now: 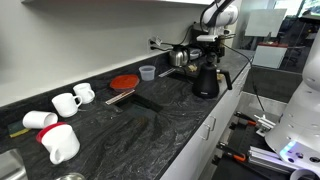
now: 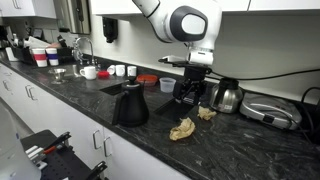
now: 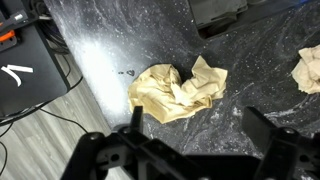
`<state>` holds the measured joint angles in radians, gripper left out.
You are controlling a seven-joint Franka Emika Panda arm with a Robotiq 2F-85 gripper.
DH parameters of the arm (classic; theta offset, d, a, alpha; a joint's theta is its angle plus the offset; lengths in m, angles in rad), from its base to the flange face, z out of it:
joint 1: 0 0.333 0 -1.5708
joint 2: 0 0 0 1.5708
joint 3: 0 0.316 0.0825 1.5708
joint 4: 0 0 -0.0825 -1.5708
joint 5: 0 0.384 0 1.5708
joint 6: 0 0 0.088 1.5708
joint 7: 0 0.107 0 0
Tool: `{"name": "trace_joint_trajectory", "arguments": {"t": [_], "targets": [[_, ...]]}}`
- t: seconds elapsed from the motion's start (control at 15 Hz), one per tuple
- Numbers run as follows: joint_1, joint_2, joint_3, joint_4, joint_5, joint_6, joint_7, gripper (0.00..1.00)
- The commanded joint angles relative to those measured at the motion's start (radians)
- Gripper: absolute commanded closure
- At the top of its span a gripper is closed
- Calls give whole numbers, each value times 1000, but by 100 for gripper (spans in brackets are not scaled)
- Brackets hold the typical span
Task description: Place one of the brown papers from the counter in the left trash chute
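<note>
Long dark marbled surface [image 2: 250, 142] along a white wall, shown in both exterior views. Near the front edge, a crumpled brown paper [image 2: 183, 128], lying loose on the stone. A little behind it, toward the wall, a second brown paper [image 2: 207, 113], smaller in view and apart from the first.

White robot arm [image 2: 185, 25] reaching down from above, with the black pincer [image 2: 190, 97] hanging over the surface just behind the nearer paper, clear of both papers.

From the wrist view, looking straight down: the crumpled brown paper [image 3: 180, 90] in mid-frame, the second brown paper [image 3: 308, 68] cut off at the right edge. At the bottom of the picture, the pincer [image 3: 195, 140], its two dark fingers [image 3: 130, 125] spread wide, nothing between them, touching nothing. Grey wooden floor [image 3: 40, 120] visible past the surface edge at the left of that view.

Elsewhere on the surface: a black carafe [image 2: 130, 105] beside the pincer, a silver kettle [image 2: 228, 97] near the wall, a red plate [image 2: 148, 78] and a small pale cup [image 2: 168, 84] farther along. Beyond those, several white mugs [image 1: 65, 103], well apart from the papers. Papers barely discernible in the exterior view from the mug end.
</note>
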<state>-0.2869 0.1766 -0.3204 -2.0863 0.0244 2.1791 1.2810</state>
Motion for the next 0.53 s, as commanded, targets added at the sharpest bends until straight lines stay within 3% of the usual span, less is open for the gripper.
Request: {"name": "trace_joint_trajectory", "arguments": {"t": [0.0,0.47], "targets": [[10,9,-9,-8,-26,29,18,0],[20,62,-10,-33,-72,72,30,0]]}}
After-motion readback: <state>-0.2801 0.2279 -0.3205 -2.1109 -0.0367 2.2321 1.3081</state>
